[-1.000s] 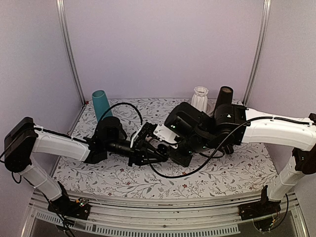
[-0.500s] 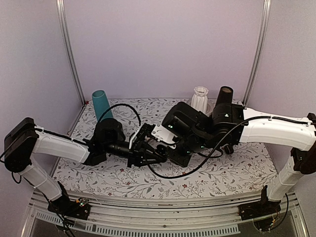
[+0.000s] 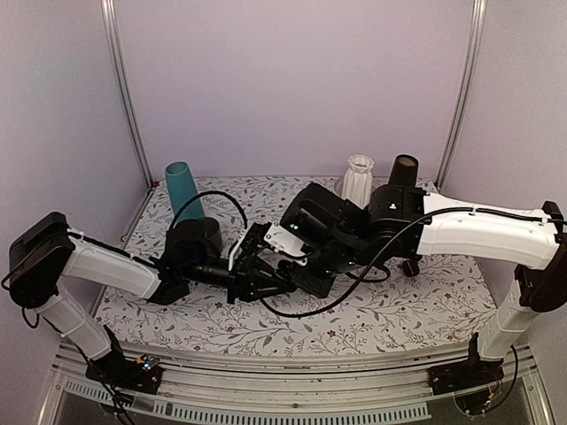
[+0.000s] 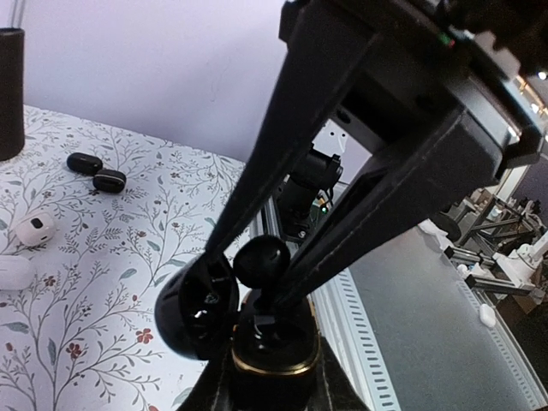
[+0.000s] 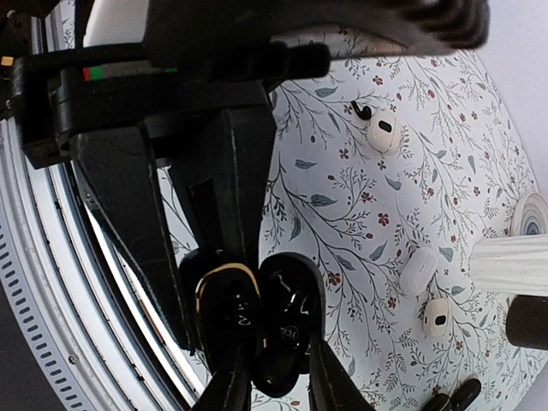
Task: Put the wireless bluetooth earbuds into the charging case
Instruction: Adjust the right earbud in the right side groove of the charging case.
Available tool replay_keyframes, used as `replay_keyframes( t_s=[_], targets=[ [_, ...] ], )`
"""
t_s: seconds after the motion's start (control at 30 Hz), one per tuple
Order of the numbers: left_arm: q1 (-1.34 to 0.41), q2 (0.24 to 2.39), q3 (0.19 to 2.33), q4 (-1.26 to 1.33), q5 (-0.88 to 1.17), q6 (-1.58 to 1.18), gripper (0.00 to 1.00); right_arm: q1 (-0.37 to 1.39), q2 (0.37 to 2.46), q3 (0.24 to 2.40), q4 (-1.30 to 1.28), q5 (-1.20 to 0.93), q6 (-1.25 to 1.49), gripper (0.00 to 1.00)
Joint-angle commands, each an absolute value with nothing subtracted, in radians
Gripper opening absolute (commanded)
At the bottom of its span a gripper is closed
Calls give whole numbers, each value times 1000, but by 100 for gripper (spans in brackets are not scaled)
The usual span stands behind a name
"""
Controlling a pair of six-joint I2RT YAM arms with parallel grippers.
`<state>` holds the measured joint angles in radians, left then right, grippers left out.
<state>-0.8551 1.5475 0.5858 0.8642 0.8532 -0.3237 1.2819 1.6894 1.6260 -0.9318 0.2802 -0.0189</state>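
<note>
Bracing the target, the left gripper (image 5: 218, 295) clamped the charging case (image 4: 276, 355) by its base and held it off the floral surface (image 4: 103, 282), above its middle. The lid (image 4: 195, 306) hung aside so the gold-rimmed well faced the incoming arm. We saw the right gripper (image 4: 255, 276) pinching one black earbud (image 4: 261, 255) just over that well, and we judged it not yet seated. Two small black pieces (image 4: 110, 180) and a white earbud (image 4: 36, 229) lay well apart, toward the far edge.

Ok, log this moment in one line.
left gripper shut on charging case, lid open | right gripper at the case, grip unclear | one black earbud at right fingertips over case
</note>
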Motion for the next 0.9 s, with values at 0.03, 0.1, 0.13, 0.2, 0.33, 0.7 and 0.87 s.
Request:
replay_keyframes(
  t_s=[0.03, 0.1, 0.13, 0.2, 0.33, 0.7, 0.87],
  targets=[
    [-874, 1550, 571, 1099, 848, -369, 0, 1283, 1751, 1661, -927, 276, 36, 26],
    [-873, 1552, 565, 1112, 834, -370, 0, 1284, 1767, 1674, -930, 284, 49, 27],
    [-872, 1554, 563, 1118, 825, -373, 0, 1284, 1775, 1680, -930, 290, 55, 27],
    [-869, 1558, 556, 1138, 806, -380, 0, 1280, 1786, 1690, -931, 297, 67, 27],
    [-857, 1563, 538, 1196, 767, -411, 0, 1268, 1793, 1704, -932, 310, 95, 27],
    [-849, 1575, 539, 1272, 724, -436, 0, 1256, 1799, 1766, -922, 317, 158, 37],
    [-850, 1567, 534, 1284, 701, -435, 0, 1257, 1793, 1779, -914, 322, 188, 39]
  ],
)
